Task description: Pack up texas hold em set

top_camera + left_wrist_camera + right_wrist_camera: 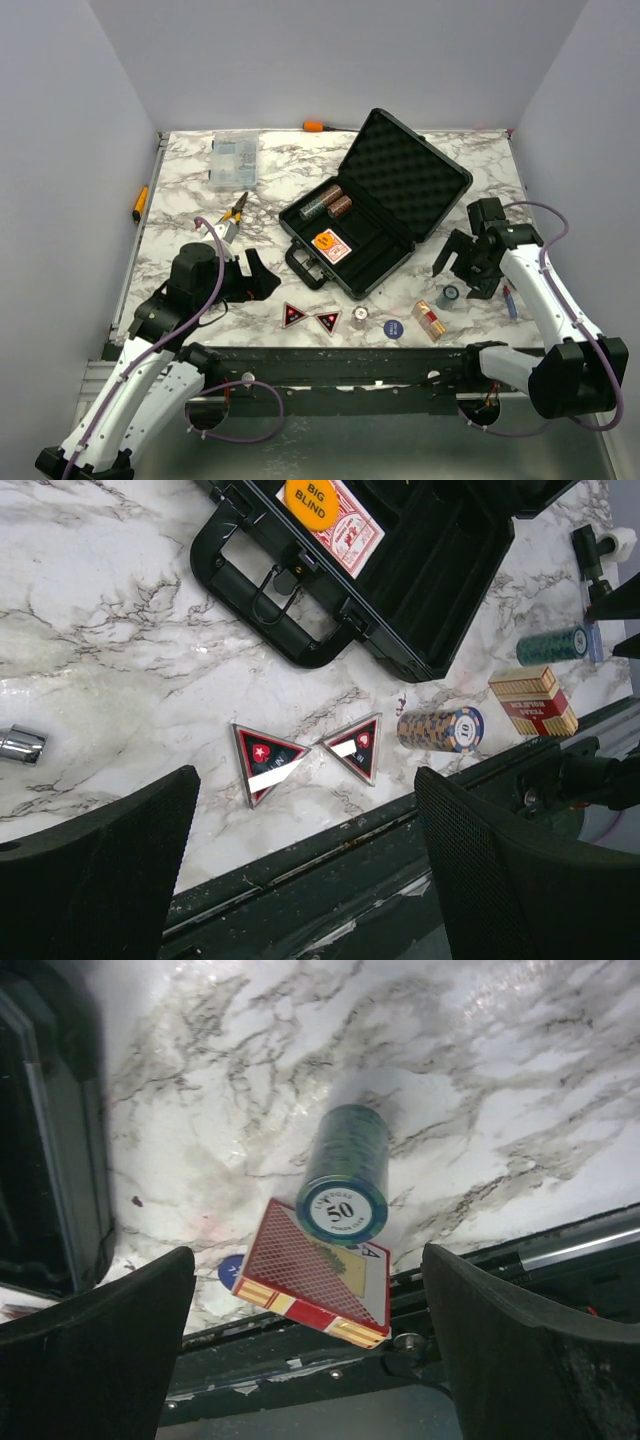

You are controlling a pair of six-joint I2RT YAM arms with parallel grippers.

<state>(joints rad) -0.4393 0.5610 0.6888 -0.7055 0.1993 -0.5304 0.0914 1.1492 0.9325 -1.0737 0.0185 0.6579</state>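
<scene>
**Left pincer (pixel 247 274) and right pincer (pixel 462 262) wide and empty, case partly packed**

We see the briefcase (pixel 405 185) open mid-table, a card deck (pixel 331 246) and two chip stacks (pixel 327 203) inside. Left to pack, we judge, from the table (pixel 190 205) before it: a second deck (pixel 430 320), two loose stacks (pixel 451 294), two triangles (pixel 294 316), one small button (pixel 358 322).

Clear organiser box (pixel 233 160), yellow-handled pliers (pixel 236 209), marble table (pixel 185 185)
</scene>
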